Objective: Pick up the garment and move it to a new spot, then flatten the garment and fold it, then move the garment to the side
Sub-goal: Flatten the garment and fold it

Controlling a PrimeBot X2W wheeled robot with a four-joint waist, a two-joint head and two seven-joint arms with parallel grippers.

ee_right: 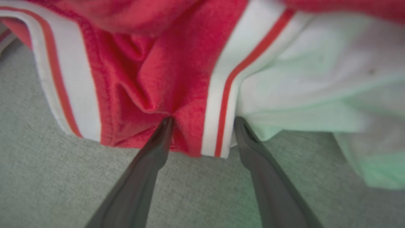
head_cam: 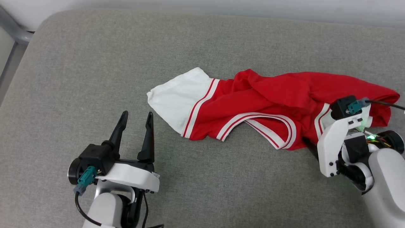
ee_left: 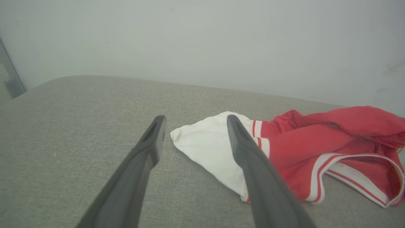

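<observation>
The garment [head_cam: 253, 104] sprawls rumpled across the grey cushion [head_cam: 95, 63], long axis running nine to three o'clock, white sleeve pointing to nine, red body bunched toward three. The left gripper [head_cam: 137, 113] sits at its seven o'clock, jaws wide and empty, aimed at twelve. The right gripper [ee_right: 203, 119] is at the four o'clock end, jaws wide, tips straddling the striped seam at the hem.

Beyond the right gripper [ee_right: 204, 122], the garment [ee_right: 152, 79] is blurred and cut off at the top. In the head view that gripper's wrist hides most of its fingers.
</observation>
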